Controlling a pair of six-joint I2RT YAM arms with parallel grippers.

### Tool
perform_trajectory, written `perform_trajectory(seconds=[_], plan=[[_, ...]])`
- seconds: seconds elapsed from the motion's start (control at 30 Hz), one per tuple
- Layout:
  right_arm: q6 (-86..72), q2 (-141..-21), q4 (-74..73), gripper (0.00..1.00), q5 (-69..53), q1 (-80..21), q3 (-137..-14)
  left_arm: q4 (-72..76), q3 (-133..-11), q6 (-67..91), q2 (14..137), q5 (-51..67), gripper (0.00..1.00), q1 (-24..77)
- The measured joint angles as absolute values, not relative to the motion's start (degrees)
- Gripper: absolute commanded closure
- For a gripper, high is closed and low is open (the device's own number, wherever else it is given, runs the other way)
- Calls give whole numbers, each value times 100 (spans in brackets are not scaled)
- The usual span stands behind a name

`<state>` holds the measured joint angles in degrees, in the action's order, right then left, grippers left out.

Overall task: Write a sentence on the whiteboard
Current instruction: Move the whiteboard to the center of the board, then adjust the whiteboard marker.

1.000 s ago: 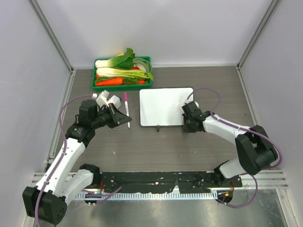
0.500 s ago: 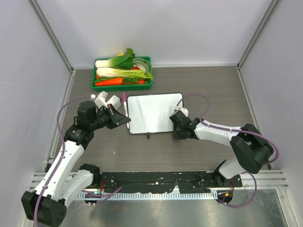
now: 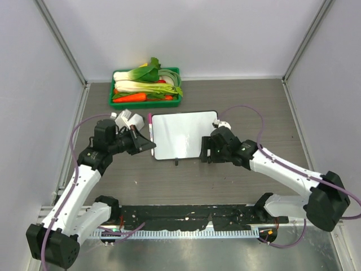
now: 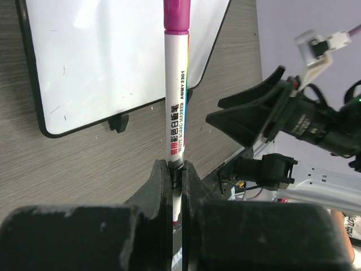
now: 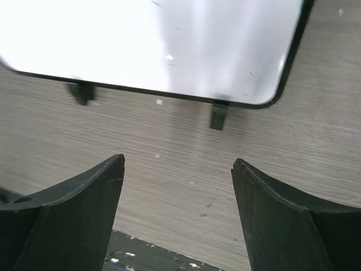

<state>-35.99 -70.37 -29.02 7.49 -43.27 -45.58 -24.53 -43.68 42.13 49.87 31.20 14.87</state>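
— Since a second ago the whiteboard has slid toward 9 o'clock across the table. Over the last half-second it held still while my right arm swung its elbow out toward 3 o'clock.

— Where does the board sit now?

— Flat near the table's middle, with its plain glossy white face up. Its small black feet show along the 6 o'clock edge. The green tray of vegetables lies at its 11 o'clock, apart from it.

— And your hands?

— My left gripper is at the board's 9 o'clock, its fingers pressed onto a pink-capped marker. The marker points to 12 o'clock, just beside the board's left edge. Whether it touches the board, I cannot tell.

— The right one?

— My right gripper hangs just off the board's 5 o'clock corner. Its fingers are spread wide and apart from the board's edge.
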Motion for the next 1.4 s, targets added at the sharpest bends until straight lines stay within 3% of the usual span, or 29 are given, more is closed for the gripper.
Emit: perform_trajectory(seconds=[0.3, 0.53, 0.67, 0.7, 0.8, 0.87, 0.93, 0.97, 1.0, 1.1, 1.3, 1.4], plan=[[-3177, -6576, -2589, 16, -130, -4303, -5511, -2521, -4827, 3752, 5474, 3898, 100, 1601], [-3039, -6661, -1704, 18, -1420, -4235, -5865, -2515, -5415, 3481, 6031, 4324, 100, 2532], [-3035, -6755, -1055, 33, -2093, -4226, -5959, -2443, -5658, 3422, 6316, 4517, 100, 2947], [-3039, -6768, -961, 42, -2204, -4226, -5959, -2399, -5658, 3424, 6342, 4554, 100, 2993], [-3098, -6831, -681, 50, -2541, -4224, -5959, -2316, -5658, 3444, 6361, 4615, 100, 3039], [-3190, -6899, -491, 64, -2768, -4222, -5955, -2244, -5658, 3450, 6359, 4657, 100, 3048], [-3282, -6932, -322, 92, -2849, -4185, -5913, -2206, -5658, 3450, 6353, 4716, 100, 3048], [-3328, -6938, -226, 98, -2882, -4145, -5867, -2176, -5658, 3450, 6346, 4718, 100, 3048], [-3476, -6941, -97, 99, -2950, -4108, -5804, -2163, -5658, 3430, 6337, 4707, 100, 3048], [-3693, -6941, 167, 98, -3061, -4106, -5723, -2121, -5655, 3404, 6326, 4722, 92, 3063], [-3837, -6895, 445, 99, -3061, -4051, -5557, -2121, -5653, 3430, 6313, 4624, 49, 3063], [-3955, -6731, 464, 99, -2906, -3970, -5404, -2121, -5655, 3441, 6298, 4508, 35, 3063]])
